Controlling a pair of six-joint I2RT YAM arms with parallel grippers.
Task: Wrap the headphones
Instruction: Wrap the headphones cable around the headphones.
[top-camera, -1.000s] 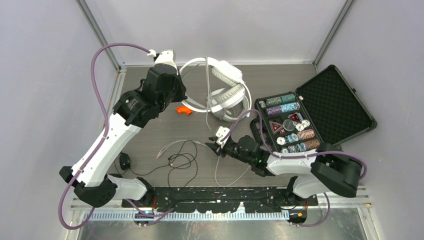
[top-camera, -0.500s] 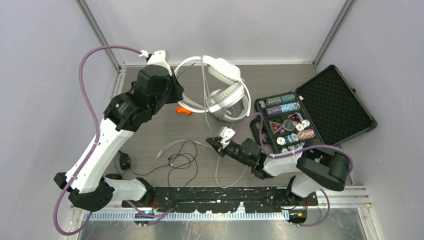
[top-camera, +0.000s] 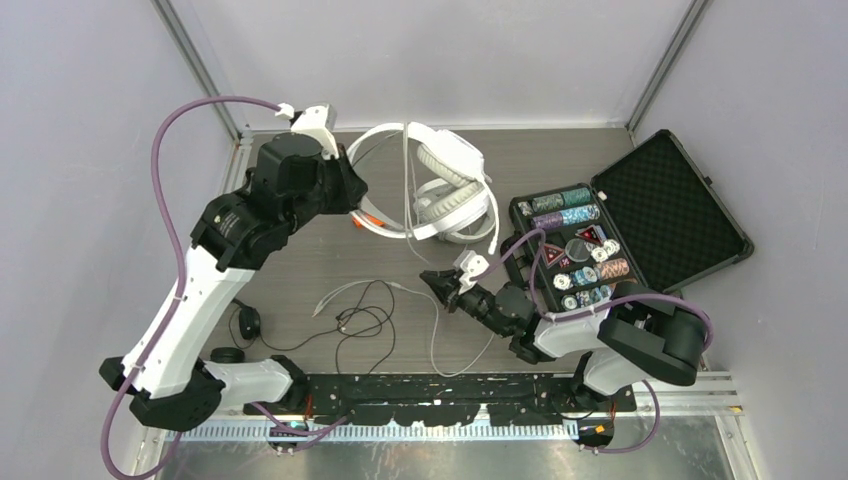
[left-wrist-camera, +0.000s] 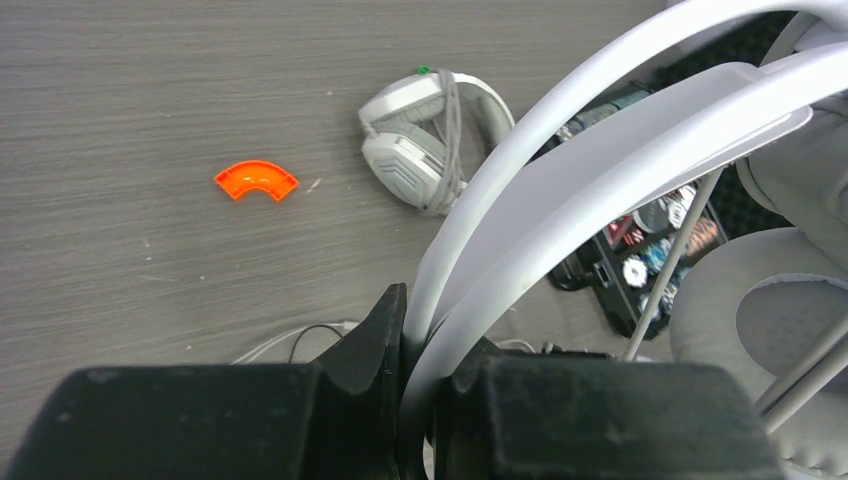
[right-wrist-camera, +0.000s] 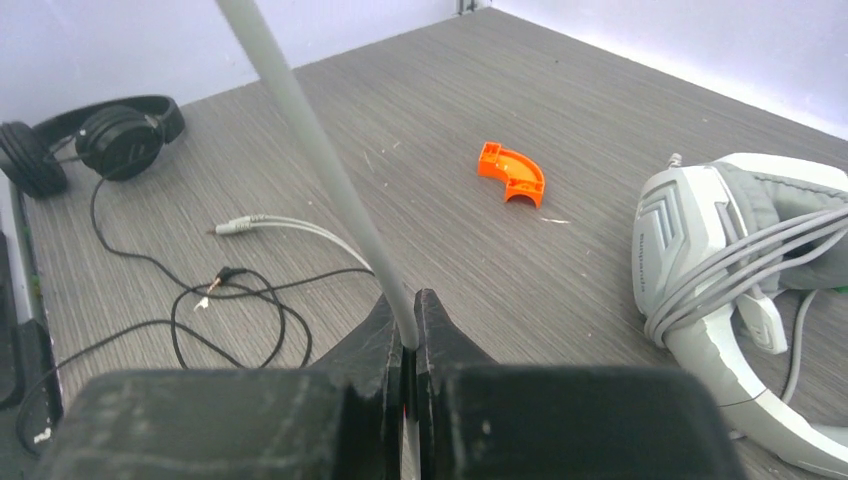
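Here, left pincer (left-wrist-camera: 425, 330) tight on headband (left-wrist-camera: 600, 150) toward far edge (top-camera: 560, 128), right pincer (right-wrist-camera: 408, 310) on cord (right-wrist-camera: 300, 130).

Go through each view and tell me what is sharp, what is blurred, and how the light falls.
Top view: even, soft light, faint shadows, the table sharp throughout. Left wrist view: the white headband near the lens is blurred and bright; the orange piece beyond is crisp. Right wrist view: the white cord is a soft grey bar; the black headphones are fairly sharp.
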